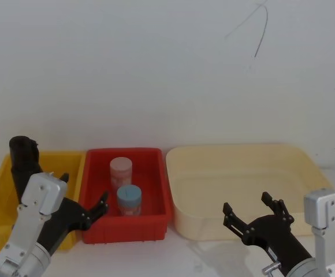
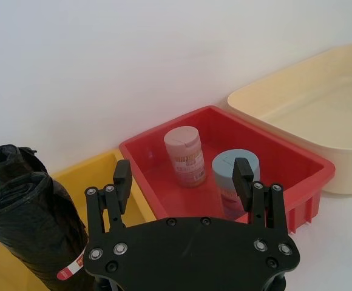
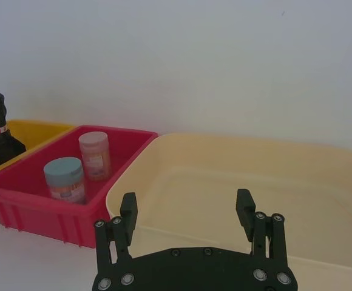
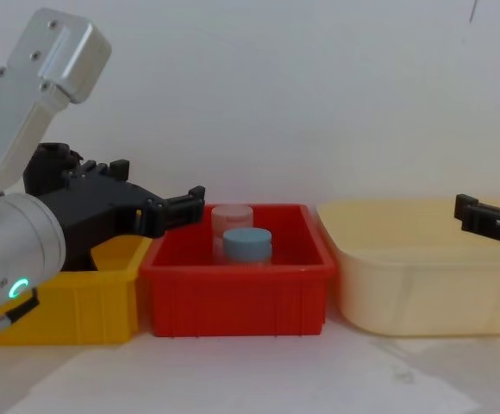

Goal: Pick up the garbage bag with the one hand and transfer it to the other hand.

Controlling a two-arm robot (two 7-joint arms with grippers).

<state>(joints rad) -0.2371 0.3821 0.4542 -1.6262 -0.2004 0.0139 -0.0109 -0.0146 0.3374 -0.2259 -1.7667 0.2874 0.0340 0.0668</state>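
Left end effector (image 2: 182, 173) spread, near garbage bag (image 2: 35, 227).

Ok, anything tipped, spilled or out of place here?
Nothing stands out. The garbage bag stands in the yellow bin, the blue-lidded jar and pink-lidded jar sit upright in the red bin, and the left gripper and right gripper are open, empty.

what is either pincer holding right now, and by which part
Nothing is held. The left pincer is open near the yellow bin, apart from the garbage bag standing in it; the right pincer is open by the cream tub.
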